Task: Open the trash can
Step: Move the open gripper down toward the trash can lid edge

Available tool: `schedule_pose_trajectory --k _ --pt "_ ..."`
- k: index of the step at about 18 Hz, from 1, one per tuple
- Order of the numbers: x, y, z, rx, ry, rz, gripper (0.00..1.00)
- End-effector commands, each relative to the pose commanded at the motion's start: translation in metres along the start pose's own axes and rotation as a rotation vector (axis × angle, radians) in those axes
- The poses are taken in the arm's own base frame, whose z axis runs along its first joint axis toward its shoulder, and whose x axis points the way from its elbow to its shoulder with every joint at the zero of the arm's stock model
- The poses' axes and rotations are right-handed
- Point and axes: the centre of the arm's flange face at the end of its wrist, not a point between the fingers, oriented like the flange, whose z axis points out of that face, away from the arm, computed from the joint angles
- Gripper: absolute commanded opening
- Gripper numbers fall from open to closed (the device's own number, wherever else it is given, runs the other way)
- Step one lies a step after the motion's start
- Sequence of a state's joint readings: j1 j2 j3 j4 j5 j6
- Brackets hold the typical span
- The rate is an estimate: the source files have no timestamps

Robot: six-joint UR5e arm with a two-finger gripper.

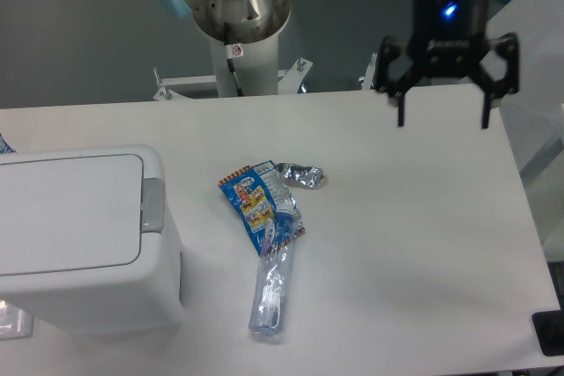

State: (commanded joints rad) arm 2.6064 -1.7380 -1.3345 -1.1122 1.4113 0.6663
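**Mia:** Where is the trash can (79, 239)?

**Ben:** It sits at the left end of the tabletop (405, 244). It is the biggest thing here. It is a big white box with round corners.

**Mia:** And the claw (442, 119)?

**Ben:** Far off to the right of the trash can, up in the air over the back of the tabletop. Its two fingers are spread wide and point down. It holds nothing.

**Mia:** So which way must it go?

**Ben:** I think it must cross left and come a bit toward the front. The long side of the lid (69, 211) runs left to right.

**Mia:** Is the lid open?

**Ben:** No, it lies flat and shut. The small grey tab (153, 204) is on the right edge of the trash can, the side facing the claw. That looks like the spot to push or lift.

**Mia:** What lies between them?

**Ben:** A blue snack wrapper (257, 202), a squashed clear bottle (272, 292) and a little crumpled foil (301, 175), all to the right of the trash can.
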Motion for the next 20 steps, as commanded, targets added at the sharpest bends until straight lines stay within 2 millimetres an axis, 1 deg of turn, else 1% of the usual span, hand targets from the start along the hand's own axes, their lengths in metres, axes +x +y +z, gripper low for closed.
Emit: schedule_pose_trajectory --k 2,4,6,7,9,11,13,14,17,20 --pt "0.012 -0.006 0.003 0.029 0.002 -0.099 1.0" --pt "0.031 -0.014 0.005 0.045 0.016 -0.192 1.0" --pt "0.036 -0.016 0.004 0.046 0.023 -0.272 1.0" --pt "0.04 -0.02 0.001 0.055 0.024 -0.288 1.0" --pt "0.054 -0.025 0.003 0.053 0.039 -0.291 1.0" --pt "0.075 -0.03 0.006 0.042 0.065 -0.269 1.0" --pt "0.099 -0.035 0.018 0.015 0.085 -0.244 1.0" --pt "0.103 -0.034 0.02 -0.003 0.084 -0.264 1.0" --pt "0.11 -0.034 0.024 -0.017 0.089 -0.397 1.0" --pt "0.125 -0.037 0.032 -0.03 0.113 -0.422 1.0"
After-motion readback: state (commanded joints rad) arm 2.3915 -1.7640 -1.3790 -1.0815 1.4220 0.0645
